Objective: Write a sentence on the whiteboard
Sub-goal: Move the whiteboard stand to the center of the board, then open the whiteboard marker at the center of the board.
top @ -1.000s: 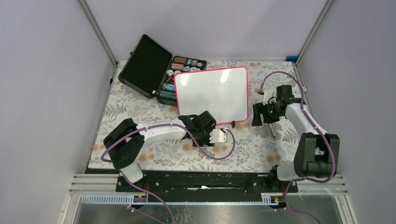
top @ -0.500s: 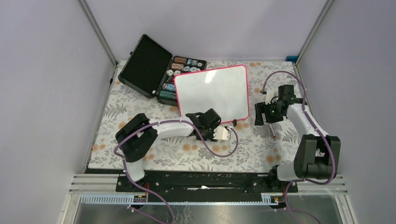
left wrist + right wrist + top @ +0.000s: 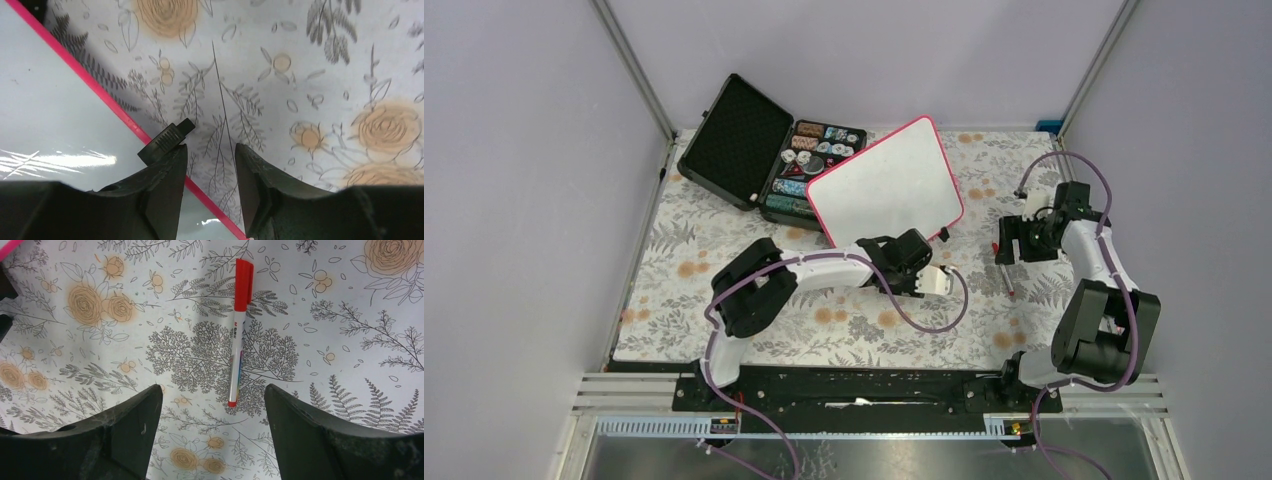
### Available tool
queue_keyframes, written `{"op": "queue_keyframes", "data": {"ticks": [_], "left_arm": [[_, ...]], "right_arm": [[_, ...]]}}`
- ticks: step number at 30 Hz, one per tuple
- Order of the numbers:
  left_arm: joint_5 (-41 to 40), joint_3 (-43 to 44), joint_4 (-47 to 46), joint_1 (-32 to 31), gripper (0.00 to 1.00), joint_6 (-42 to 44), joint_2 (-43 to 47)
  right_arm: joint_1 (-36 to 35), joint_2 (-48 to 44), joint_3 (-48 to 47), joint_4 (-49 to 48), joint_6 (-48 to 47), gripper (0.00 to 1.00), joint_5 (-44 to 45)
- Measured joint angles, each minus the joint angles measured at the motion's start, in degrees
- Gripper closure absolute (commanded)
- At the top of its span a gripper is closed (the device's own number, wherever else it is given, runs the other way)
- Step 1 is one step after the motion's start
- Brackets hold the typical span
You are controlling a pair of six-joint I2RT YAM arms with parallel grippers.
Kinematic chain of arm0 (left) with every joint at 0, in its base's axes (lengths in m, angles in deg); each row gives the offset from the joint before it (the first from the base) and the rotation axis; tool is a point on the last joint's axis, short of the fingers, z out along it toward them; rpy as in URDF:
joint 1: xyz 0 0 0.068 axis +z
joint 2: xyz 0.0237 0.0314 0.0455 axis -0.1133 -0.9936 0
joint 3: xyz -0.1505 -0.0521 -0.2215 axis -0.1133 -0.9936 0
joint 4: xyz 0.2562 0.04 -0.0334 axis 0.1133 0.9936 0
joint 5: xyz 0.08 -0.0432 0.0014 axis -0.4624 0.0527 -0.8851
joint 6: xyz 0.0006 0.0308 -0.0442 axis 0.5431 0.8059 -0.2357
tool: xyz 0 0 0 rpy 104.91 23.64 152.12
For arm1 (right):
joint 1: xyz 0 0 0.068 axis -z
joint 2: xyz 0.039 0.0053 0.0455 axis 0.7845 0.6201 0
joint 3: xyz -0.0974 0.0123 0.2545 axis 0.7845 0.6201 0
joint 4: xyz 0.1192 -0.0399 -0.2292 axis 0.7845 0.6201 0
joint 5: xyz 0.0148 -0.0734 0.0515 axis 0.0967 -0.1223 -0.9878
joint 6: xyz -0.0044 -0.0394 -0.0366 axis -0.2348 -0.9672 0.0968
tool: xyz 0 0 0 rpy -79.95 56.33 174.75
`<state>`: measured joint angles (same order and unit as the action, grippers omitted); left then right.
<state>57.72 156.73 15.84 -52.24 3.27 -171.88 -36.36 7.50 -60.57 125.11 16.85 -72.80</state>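
Two arms reach over the flower-printed table (image 3: 684, 290) in the top view. The left gripper (image 3: 911, 252) sits at the near edge of the whiteboard (image 3: 884, 180), which lies flat and turned askew just beyond it. The board's far left corner overlaps an open black case (image 3: 729, 135) well away from that gripper. The right gripper (image 3: 1016, 243) hangs off to the right of the board, apart from it. A red marker (image 3: 1007, 278) lies on the table just on the near side of the right gripper.

From the left wrist, the left gripper (image 3: 209, 150) shows its fingers partly spread, with a plain gap between them. The whiteboard (image 3: 45, 115) fills the space ahead and to the left. Its pink rim (image 3: 75, 70) runs slantwise down and crosses under the gap. A small black foot (image 3: 166, 141) of the board touches the tip of the finger on the left of the view, lying outside the gap. Bare table (image 3: 320, 75) lies ahead and to the right. Whether the fingers press on the board cannot be told.

From the right wrist, the right gripper (image 3: 212, 395) stands spread wide with nothing between its fingers. The marker (image 3: 239, 330) lies flat on the table (image 3: 350, 340) straight ahead of the gap, a little toward the finger on the right of the view. It points lengthwise away from the gripper, its red cap at the far end and its white barrel nearer, and touches neither finger.
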Motion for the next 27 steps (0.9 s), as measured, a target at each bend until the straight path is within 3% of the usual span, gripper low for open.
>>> {"op": "queue_keyframes", "data": {"ticks": [8,14,22,27], "left_arm": [[6.54,6.47,4.13,-3.21,0.46,-7.82,-1.18],[12.41,9.09,8.66,-4.9,0.45,-16.31,3.96],[14.58,9.05,9.4,-3.08,0.43,-24.15,13.18],[14.93,8.22,7.98,0.28,0.4,-28.61,17.03]], "right_arm": [[0.35,0.85,1.07,-0.5,-3.82,0.44,0.55],[0.35,3.43,3.28,-1.97,-5.4,0.48,0.83],[-0.79,7.21,5.75,-6.32,-5.88,0.5,4.9],[-3.23,8.87,6.51,-9.38,-5.88,0.59,8.33]]}}
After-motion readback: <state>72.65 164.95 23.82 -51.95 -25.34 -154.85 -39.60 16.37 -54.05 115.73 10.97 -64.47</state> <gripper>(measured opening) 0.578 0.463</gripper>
